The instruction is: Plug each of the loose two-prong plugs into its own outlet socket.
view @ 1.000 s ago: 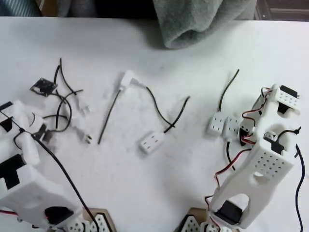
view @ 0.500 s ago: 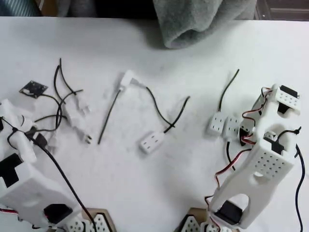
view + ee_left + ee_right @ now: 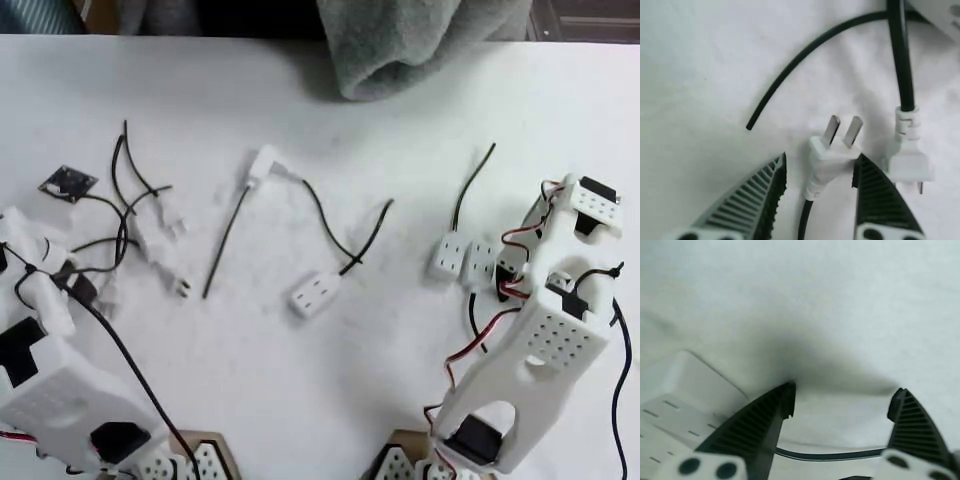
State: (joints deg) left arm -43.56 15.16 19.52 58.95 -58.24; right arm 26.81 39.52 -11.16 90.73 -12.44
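Observation:
A white two-prong plug (image 3: 832,155) on a black cord lies on the table between the fingers of my open left gripper (image 3: 820,182); one finger (image 3: 875,195) is against its side, the other stands off. A second white plug (image 3: 910,162) lies just beside it. From above, the left gripper (image 3: 85,290) sits at the tangle of cords at the left, with more plugs (image 3: 160,240) nearby. A pair of white outlet sockets (image 3: 465,260) lies at the right, and my open right gripper (image 3: 510,275) rests beside them; one socket (image 3: 680,390) lies just outside a finger. A third socket (image 3: 315,293) lies mid-table.
Another white socket, with a plug (image 3: 265,165) in it and a black cord from each, lies left of centre, farther back. A small black board (image 3: 68,183) sits at the far left. A grey cloth (image 3: 420,45) hangs over the back edge. A thin black cable (image 3: 830,456) runs under the right gripper.
The left arm drew back towards the left edge early on, and the black board and cord tangle slid left with it. The right arm stayed still.

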